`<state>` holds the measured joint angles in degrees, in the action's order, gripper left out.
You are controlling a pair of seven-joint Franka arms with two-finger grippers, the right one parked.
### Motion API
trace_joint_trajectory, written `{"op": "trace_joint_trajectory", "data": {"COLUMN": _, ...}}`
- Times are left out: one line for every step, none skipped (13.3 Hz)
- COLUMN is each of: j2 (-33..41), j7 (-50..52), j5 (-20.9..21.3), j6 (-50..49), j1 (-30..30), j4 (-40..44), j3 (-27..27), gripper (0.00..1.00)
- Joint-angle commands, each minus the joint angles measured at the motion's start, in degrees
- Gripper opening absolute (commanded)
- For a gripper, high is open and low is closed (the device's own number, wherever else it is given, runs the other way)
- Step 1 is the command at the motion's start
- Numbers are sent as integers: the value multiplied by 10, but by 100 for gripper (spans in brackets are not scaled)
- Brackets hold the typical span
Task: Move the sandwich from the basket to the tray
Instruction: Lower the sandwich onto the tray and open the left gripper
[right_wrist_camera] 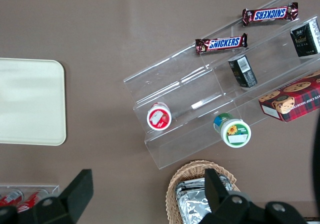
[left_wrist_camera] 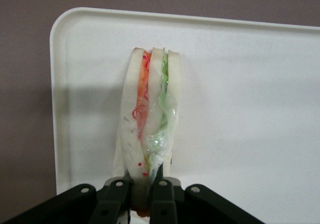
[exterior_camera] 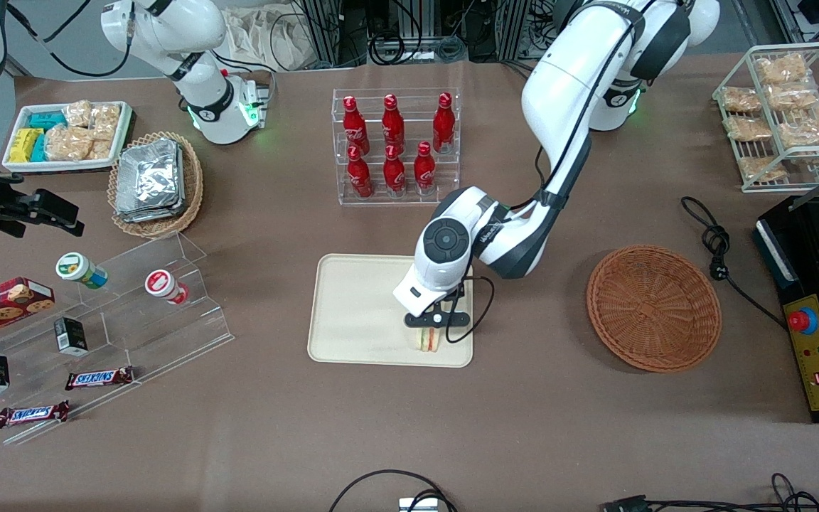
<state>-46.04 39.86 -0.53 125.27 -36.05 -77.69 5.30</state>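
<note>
Wrist view: gripper [left_wrist_camera: 142, 196] apparently pinching sandwich [left_wrist_camera: 150, 119]

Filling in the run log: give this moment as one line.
phase: placing | gripper: shut on sandwich, over tray | basket: empty

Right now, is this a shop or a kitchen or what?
Probably a robot lab set up like a snack shop: red bottles on a clear rack, candy bars on display steps, cables around the table. The end effector holds a sandwich over the tray.
</note>
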Motion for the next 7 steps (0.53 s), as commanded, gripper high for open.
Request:
{"op": "trace_joint_trajectory", "data": {"j2": 8, "j7": 7, "j5": 8, "j6": 2, "j1": 3, "j4": -2, "j3": -1, "gripper": 19}}
{"op": "trace_joint_trajectory", "data": {"j2": 9, "j7": 7, "j5": 8, "j6": 2, "j1": 3, "j4": -2, "j3": -1, "gripper": 22}}
{"op": "trace_joint_trajectory", "data": {"j2": 9, "j7": 8, "j5": 8, "j6": 2, "j1": 3, "j4": -2, "j3": -1, "gripper": 26}}
{"op": "trace_joint_trajectory", "data": {"j2": 9, "j7": 12, "j5": 8, "j6": 2, "j1": 3, "j4": -2, "j3": -1, "gripper": 36}}
{"op": "trace_joint_trajectory", "data": {"j2": 10, "j7": 12, "j5": 8, "j6": 1, "j1": 4, "j4": -2, "j3": -1, "gripper": 49}}
{"op": "trace_joint_trajectory", "data": {"j2": 12, "j7": 12, "j5": 7, "j6": 0, "j1": 4, "j4": -2, "j3": -1, "gripper": 55}}
{"op": "trace_joint_trajectory", "data": {"j2": 13, "j7": 12, "j5": 7, "j6": -2, "j1": 5, "j4": -2, "j3": -1, "gripper": 66}}
